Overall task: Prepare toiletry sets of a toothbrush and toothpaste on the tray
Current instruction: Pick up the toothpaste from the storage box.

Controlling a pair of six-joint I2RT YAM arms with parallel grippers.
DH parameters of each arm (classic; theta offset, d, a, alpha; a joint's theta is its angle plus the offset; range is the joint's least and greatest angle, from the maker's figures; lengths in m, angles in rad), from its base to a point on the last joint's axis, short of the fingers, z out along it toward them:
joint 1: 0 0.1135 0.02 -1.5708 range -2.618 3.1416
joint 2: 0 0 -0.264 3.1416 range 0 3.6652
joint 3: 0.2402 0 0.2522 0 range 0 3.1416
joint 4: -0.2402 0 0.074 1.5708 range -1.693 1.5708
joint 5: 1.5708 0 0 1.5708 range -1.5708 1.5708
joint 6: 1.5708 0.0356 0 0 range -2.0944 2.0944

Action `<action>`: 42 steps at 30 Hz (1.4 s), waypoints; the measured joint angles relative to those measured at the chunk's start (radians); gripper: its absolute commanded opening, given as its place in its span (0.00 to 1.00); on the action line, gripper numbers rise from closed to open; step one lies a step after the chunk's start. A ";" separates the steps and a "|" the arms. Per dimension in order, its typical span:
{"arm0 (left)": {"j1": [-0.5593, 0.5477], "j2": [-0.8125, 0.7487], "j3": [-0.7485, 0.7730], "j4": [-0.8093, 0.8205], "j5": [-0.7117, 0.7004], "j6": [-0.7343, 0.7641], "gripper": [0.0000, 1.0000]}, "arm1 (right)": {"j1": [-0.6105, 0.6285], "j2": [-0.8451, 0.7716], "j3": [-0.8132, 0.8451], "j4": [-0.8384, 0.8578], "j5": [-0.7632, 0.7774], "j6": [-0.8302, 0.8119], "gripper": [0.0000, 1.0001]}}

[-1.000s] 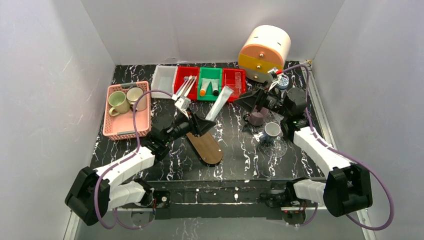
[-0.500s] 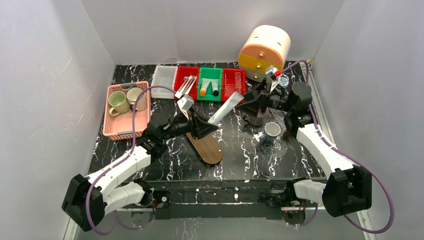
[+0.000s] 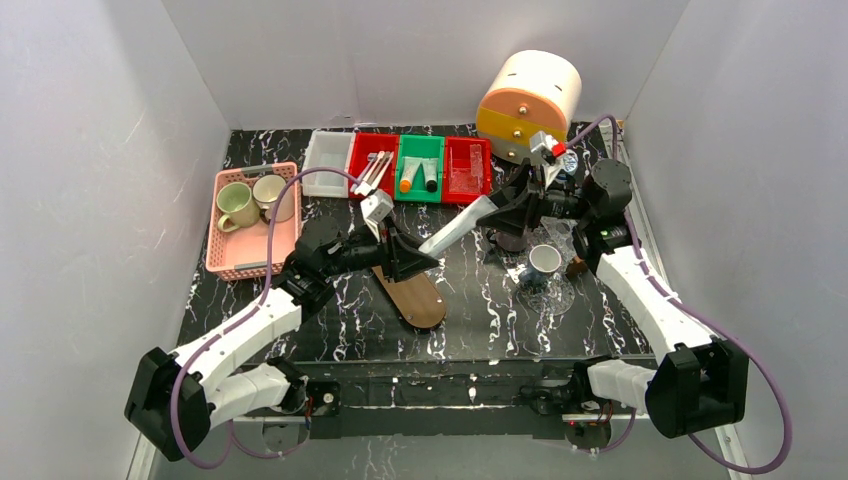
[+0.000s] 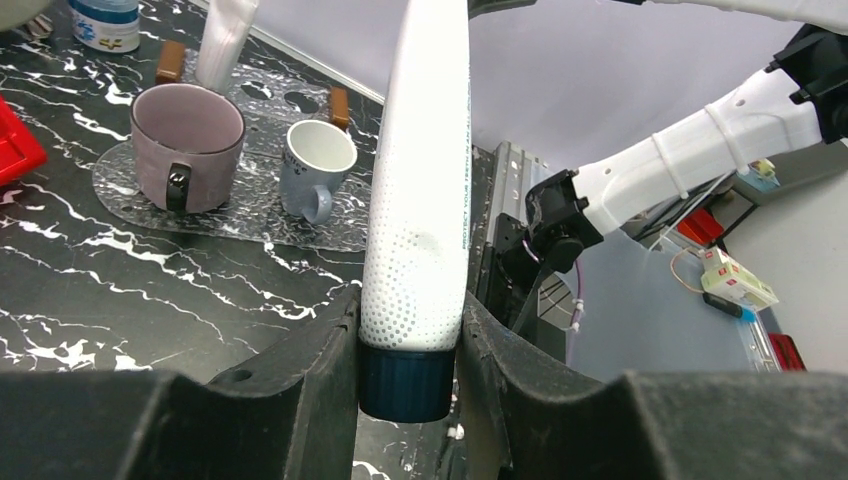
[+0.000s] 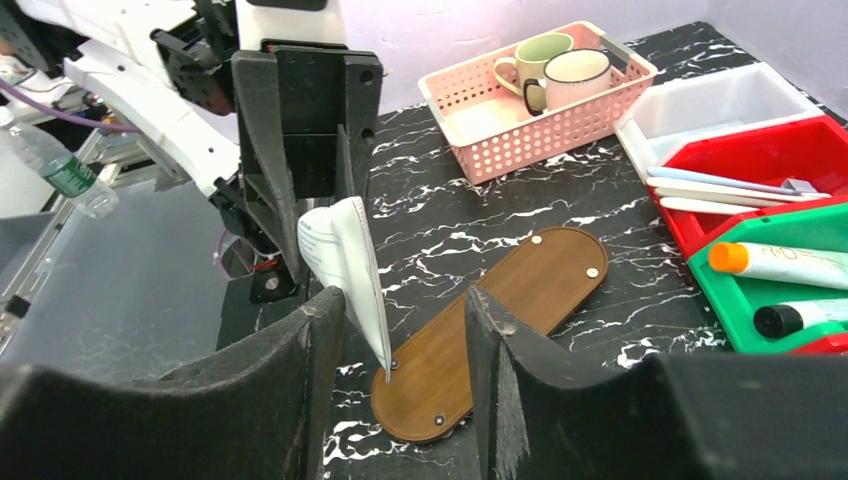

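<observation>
- top view: the left gripper is clamping the toothpaste tube up off the table, near the far end of the wooden tray, and the tube's other end is poking into the right gripper
- left wrist: both fingers are squeezing the tube just above its dark blue cap
- right wrist: the right gripper's fingers are about half open and closing, the tube's flat end is hanging between them, close to one finger, and the toothbrushes are lying in the red bin
</observation>
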 measured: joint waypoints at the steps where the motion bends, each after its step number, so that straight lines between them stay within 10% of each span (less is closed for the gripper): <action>1: 0.000 0.002 0.004 0.000 0.009 0.000 0.00 | 0.000 0.000 0.002 0.003 -0.011 0.003 0.50; 13: 0.000 0.020 0.023 -0.035 0.053 0.016 0.00 | 0.000 -0.020 0.003 0.051 -0.099 0.055 0.02; 26: -0.005 -0.070 0.102 -0.276 -0.090 0.152 0.55 | 0.008 -0.041 0.075 -0.122 -0.081 0.008 0.01; 42: 0.001 -0.209 0.200 -0.614 -0.768 0.252 0.93 | 0.000 -0.105 0.340 -0.853 0.239 -0.247 0.01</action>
